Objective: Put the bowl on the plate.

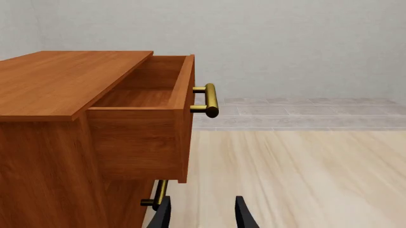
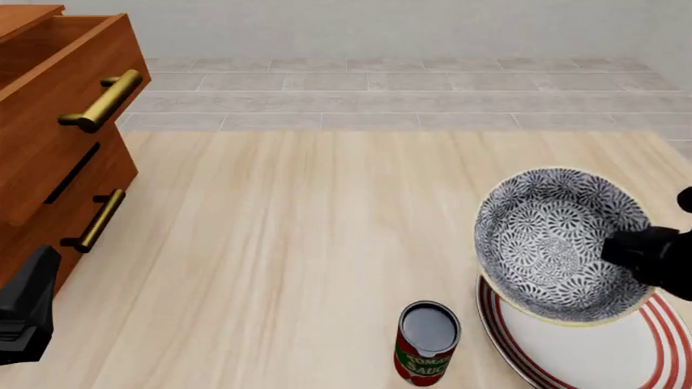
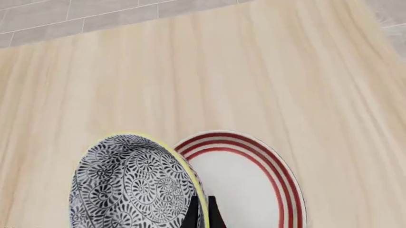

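The floral grey-and-white bowl (image 2: 549, 239) hangs tilted in the air, its opening turned toward the camera, over the near-left part of the red-ringed white plate (image 2: 605, 348). My right gripper (image 2: 614, 248) is shut on the bowl's right rim. In the right wrist view the fingers (image 3: 192, 214) pinch the yellowish rim of the bowl (image 3: 130, 185), with the plate (image 3: 244, 183) lying flat below and beside it. My left gripper (image 1: 203, 216) is open and holds nothing, low at the table's near left beside the cabinet.
A wooden cabinet (image 2: 54, 154) stands at the left with its top drawer (image 1: 149, 102) pulled out and brass handles (image 2: 103, 101) sticking out. A small red tomato sauce can (image 2: 427, 340) stands upright just left of the plate.
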Tool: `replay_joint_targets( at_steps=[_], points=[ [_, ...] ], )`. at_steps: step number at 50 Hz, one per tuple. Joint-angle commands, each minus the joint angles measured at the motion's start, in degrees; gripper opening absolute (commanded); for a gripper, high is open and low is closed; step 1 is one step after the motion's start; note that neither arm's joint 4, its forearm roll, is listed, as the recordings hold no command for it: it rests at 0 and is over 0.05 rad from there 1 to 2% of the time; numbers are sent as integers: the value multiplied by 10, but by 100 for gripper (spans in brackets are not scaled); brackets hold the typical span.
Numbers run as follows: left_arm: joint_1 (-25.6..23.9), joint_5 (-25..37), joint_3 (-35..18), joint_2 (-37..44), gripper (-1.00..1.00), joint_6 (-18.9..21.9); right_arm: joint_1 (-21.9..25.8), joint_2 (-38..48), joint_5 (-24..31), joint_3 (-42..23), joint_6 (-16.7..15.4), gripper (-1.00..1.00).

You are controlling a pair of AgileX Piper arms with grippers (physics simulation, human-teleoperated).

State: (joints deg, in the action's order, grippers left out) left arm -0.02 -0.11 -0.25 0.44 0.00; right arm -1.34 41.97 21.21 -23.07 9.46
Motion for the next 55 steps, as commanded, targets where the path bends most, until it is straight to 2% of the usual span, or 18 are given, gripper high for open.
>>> replay_joint_targets(
  at_steps=[1, 35, 49, 55],
  points=[
    [0, 0, 0, 0, 100, 0, -26, -48, 22, 31, 5, -100],
    [0, 0, 0, 0, 100, 0, -104, -114, 60, 89, 1, -100],
    [0, 0, 0, 0, 100, 0, -125, -109, 34, 127, 8, -100],
    [0, 0, 0, 0, 100, 0, -137, -94, 6, 147, 9, -100]
  ],
)
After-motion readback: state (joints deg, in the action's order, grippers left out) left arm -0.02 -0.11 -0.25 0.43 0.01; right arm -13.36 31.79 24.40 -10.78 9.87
